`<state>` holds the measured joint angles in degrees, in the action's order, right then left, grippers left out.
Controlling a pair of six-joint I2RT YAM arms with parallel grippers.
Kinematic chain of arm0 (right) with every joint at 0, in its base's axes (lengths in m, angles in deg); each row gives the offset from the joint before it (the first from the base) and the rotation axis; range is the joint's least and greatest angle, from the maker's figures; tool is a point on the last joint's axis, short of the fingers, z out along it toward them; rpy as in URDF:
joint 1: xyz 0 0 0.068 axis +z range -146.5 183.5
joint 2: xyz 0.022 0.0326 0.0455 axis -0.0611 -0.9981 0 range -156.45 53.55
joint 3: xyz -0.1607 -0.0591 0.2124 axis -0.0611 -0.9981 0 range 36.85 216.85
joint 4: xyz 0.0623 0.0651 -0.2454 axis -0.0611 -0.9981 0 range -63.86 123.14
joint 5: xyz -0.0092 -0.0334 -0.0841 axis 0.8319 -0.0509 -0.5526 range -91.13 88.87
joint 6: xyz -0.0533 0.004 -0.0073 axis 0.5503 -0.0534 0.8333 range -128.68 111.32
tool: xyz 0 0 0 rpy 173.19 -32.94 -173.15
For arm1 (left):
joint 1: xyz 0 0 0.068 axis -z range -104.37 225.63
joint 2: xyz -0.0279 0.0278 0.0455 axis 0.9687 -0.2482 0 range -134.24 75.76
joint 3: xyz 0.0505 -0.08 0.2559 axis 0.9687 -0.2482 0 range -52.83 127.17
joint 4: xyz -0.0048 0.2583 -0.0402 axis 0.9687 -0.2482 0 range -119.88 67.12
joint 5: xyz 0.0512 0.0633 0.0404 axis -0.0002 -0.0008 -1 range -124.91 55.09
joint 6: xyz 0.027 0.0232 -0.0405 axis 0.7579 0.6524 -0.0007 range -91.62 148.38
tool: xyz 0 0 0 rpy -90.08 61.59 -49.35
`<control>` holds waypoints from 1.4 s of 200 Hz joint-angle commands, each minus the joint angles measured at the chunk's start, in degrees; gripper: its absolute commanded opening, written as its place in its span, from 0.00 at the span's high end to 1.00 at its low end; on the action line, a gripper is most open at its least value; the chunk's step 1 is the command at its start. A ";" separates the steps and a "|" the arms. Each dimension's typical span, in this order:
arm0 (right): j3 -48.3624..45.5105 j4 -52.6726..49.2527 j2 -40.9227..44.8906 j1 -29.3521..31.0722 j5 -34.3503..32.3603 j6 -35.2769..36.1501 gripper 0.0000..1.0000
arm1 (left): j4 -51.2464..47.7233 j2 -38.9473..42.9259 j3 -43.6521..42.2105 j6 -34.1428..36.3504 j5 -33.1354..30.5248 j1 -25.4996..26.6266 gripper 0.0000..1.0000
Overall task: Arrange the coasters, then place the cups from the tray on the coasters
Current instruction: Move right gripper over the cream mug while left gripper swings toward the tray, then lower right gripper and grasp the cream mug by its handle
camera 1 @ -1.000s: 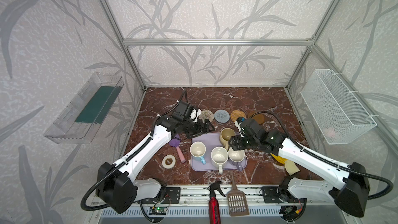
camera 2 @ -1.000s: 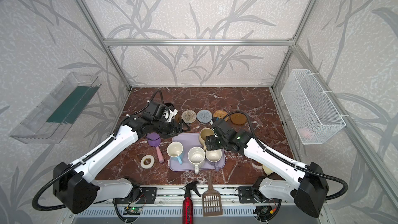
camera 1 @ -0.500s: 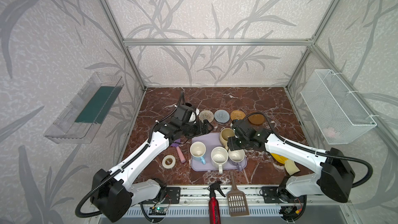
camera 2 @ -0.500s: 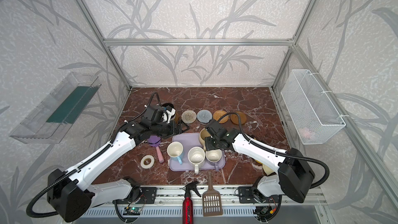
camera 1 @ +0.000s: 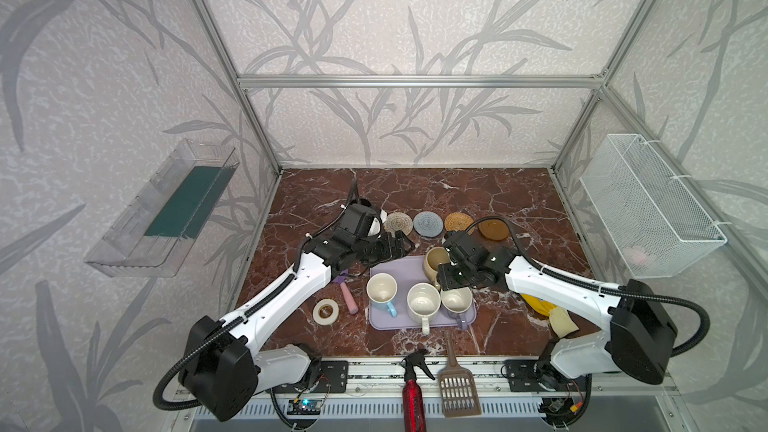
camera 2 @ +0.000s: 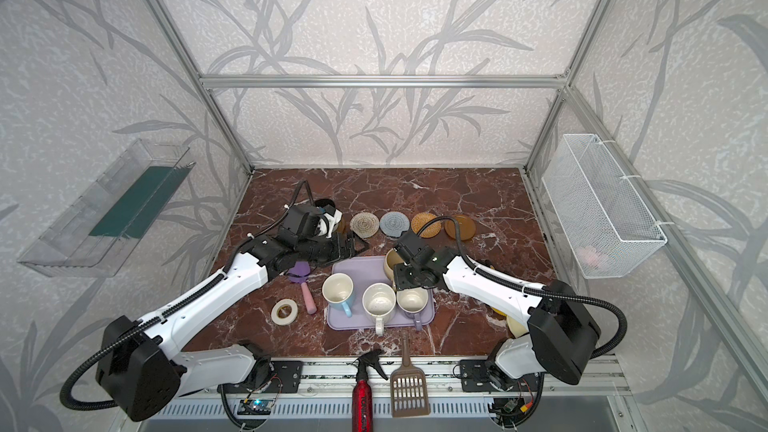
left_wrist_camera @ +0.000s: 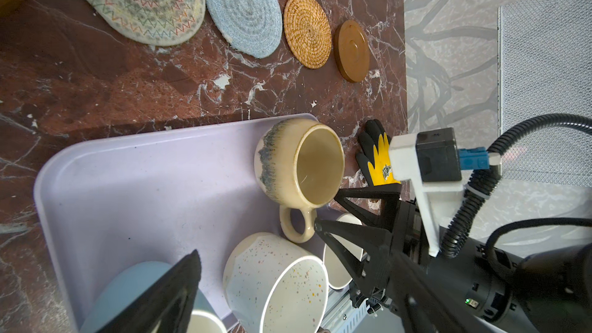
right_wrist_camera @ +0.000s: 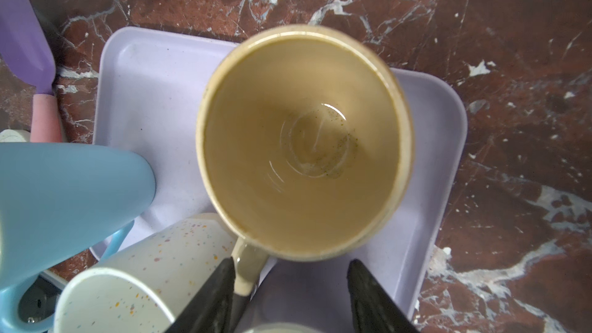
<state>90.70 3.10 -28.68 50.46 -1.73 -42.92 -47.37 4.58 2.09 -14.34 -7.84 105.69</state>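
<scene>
Right end effector point(right_wrist_camera: 290, 264): jaws apart, straddling beige mug point(camera 1: 436, 261) handle, one finger point(right_wrist_camera: 221, 286) touching it.
Left end effector point(camera 1: 398, 243): wide open, empty, at tray point(camera 1: 392, 268) 11 o'clock.
Beige mug: tray's 1 o'clock corner.
Coasters point(camera 1: 428, 224): row at tray's 12 o'clock.

Both top views look steeply down from high at the front of the cell, far enough to take in the whole tabletop point(camera 1: 519, 201). The left wrist view looks across the tray point(left_wrist_camera: 144, 171) toward the coasters point(left_wrist_camera: 240, 11). The right wrist view hangs close above the beige cup point(right_wrist_camera: 301, 142). All four share that cup and the tray.
</scene>
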 commanded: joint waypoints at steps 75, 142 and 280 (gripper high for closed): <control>4.43 -1.00 -5.83 0.24 -0.54 0.55 0.45 | 1.84 1.25 -1.44 -1.06 -1.14 0.37 0.05; 6.33 -1.68 -7.29 0.06 -2.58 2.47 0.55 | 3.41 0.64 -2.28 -1.03 -1.04 0.39 0.05; 7.95 -0.73 -10.59 -0.03 -4.03 3.39 0.67 | 6.35 0.16 -3.16 -1.31 -1.41 0.20 0.05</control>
<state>96.86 -0.20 -38.39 50.44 -3.89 -40.45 -43.17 4.71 -0.21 -15.19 -8.47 105.91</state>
